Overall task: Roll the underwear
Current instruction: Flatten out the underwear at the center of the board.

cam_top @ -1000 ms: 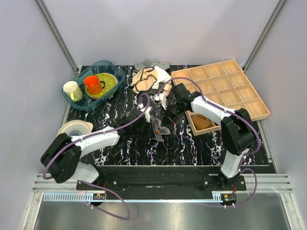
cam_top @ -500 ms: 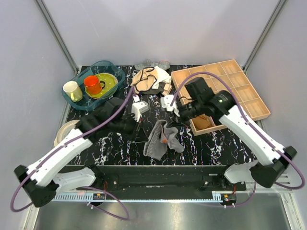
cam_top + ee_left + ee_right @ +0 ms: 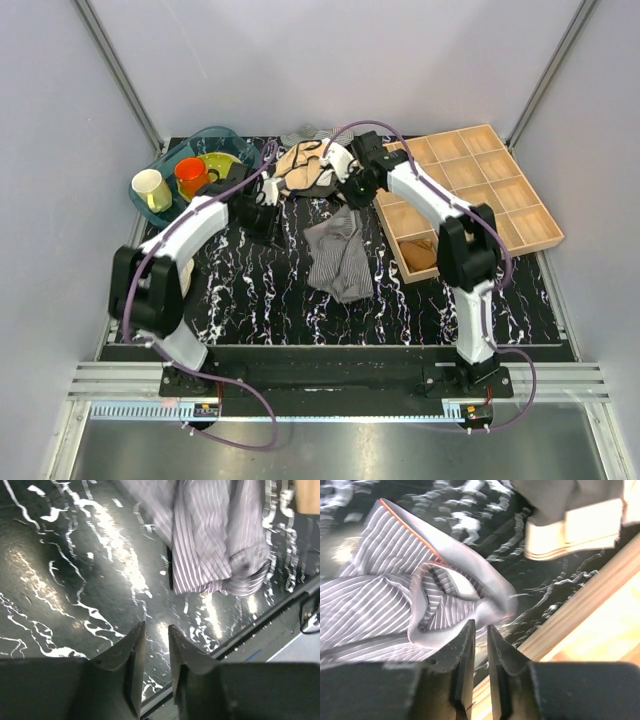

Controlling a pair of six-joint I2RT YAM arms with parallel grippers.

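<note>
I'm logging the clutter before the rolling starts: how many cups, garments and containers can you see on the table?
Cups: 2, a cream cup and an orange cup.
Garments: at least 3, the pinstriped underwear, a beige-and-white garment and a grey striped cloth behind it.
Containers: 2, a blue tub and a wooden divided tray.
Total: at least 7

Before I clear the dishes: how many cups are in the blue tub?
2: a pale yellow-white ceramic cup at the left end of the translucent blue plastic tub, and an orange cup beside it. Others may be hidden.
</note>
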